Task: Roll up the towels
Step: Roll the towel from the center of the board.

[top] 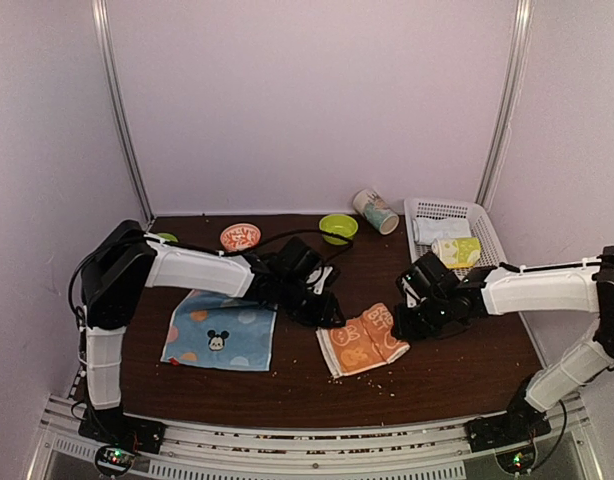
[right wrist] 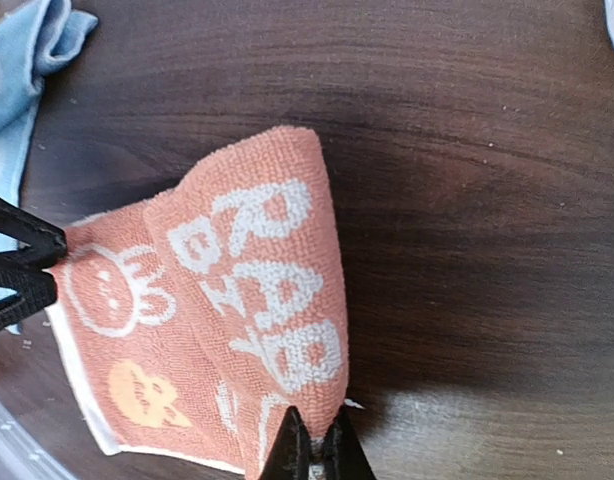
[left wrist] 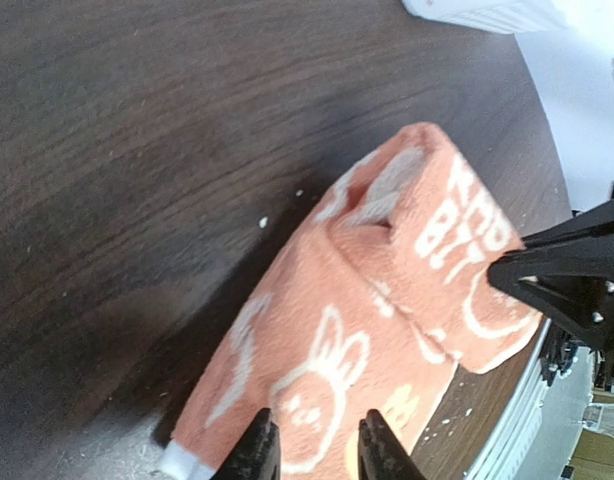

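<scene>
The orange bunny towel lies partly folded in the middle of the table, with one edge turned over on itself. My right gripper is shut on that folded edge at the towel's right end. My left gripper is at the towel's left end, jaws apart, with the bunny print showing flat between the fingertips. In the top view the left gripper and right gripper flank the towel. The light blue Mickey towel lies spread flat to the left, untouched.
A white basket at the back right holds a pale roll and a yellow-green roll. A printed cup lies on its side beside a green bowl. An orange patterned bowl sits at the back.
</scene>
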You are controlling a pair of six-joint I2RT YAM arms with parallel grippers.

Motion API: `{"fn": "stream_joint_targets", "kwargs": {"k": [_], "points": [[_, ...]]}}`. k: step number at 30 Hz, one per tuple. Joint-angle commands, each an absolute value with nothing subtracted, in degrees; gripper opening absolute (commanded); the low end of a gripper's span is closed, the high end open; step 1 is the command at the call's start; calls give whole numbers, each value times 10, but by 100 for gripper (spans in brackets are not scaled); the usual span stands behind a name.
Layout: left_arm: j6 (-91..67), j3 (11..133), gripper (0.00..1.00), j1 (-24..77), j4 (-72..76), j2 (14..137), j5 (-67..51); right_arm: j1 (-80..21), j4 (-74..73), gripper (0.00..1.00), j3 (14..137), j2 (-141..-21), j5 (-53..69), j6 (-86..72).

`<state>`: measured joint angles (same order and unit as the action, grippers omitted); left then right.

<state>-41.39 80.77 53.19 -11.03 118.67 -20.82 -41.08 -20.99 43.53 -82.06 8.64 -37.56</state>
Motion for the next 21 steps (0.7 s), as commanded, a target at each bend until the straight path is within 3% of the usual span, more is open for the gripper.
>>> {"fn": "stream_joint_targets", "kwargs": {"k": [1,10,21], "points": [[-409,791,27,529,-92,1190,-197,-459,-312,0,490,-854,-53,-351],[-411,770,23,530,-80,1204,-195,-542,-362,0,578,-929,-157,-378],[-432,723,2,533,-41,1204,-193,-582,-338,0,611,-959,-126,-393]]}}
